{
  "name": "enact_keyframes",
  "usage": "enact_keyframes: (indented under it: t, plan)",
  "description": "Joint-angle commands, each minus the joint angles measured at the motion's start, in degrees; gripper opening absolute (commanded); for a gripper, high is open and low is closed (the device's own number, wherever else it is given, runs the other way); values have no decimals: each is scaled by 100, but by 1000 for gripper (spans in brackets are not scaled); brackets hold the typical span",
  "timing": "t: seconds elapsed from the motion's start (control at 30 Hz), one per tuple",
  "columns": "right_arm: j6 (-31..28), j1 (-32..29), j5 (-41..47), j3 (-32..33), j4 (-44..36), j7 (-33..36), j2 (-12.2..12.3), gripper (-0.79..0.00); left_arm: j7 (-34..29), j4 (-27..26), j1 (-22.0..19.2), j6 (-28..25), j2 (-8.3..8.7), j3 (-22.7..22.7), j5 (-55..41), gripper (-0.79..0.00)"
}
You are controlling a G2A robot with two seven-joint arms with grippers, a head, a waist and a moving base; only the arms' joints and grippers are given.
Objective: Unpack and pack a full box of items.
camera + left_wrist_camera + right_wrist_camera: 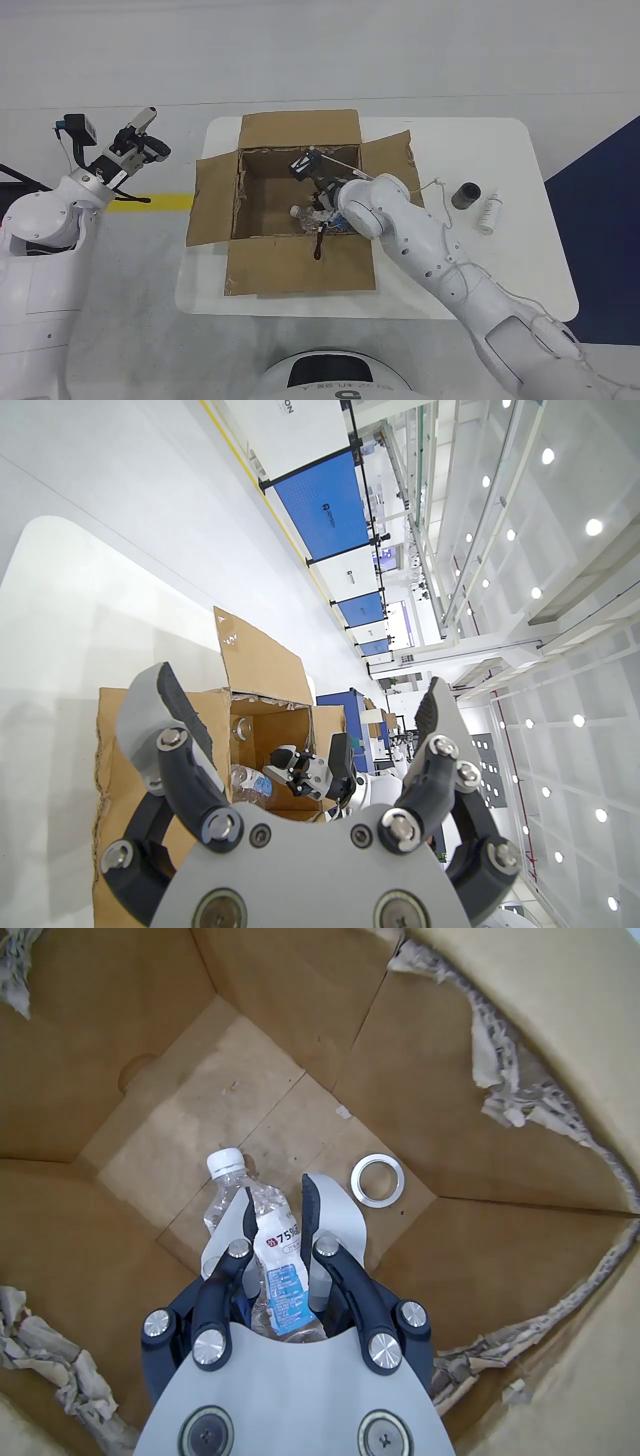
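An open cardboard box [262, 262] stands mid-table with its flaps spread. My right gripper [277, 1203] is down inside it, shut on a clear plastic bottle [277, 1248] that has a white cap and a blue-and-white label. The bottle's cap end points toward the box's left side as seen from above. A flat metal ring [377, 1179] lies on the floor beside the fingers. From above, the right gripper [318, 200] and the bottle [303, 212] are just right of the box's middle. My left gripper [300, 690] is open and holds nothing, out past the table's left edge [150, 140].
A dark cylinder [465, 195] and a small white bottle [488, 213] lie on the white table [500, 270] right of the box. The box walls [525, 1078] have torn, ragged edges. A thin dark item [318, 245] hangs from my right gripper over the near flap's edge.
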Motion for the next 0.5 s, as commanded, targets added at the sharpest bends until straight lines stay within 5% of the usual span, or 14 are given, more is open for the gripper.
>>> enact_keyframes:
  t: [0.0,0.37,0.47]
  plan:
    - [2,70,-13,-54,167,-40,-38,-588,0,0,-1,0,0,0,0,0]
    - [119,639,-300,-596,1415,-423,-376,-637,0,0,-1,0,0,0,0,0]
    - [135,765,-437,-751,1730,-613,-480,-600,0,0,-1,0,0,0,0,0]
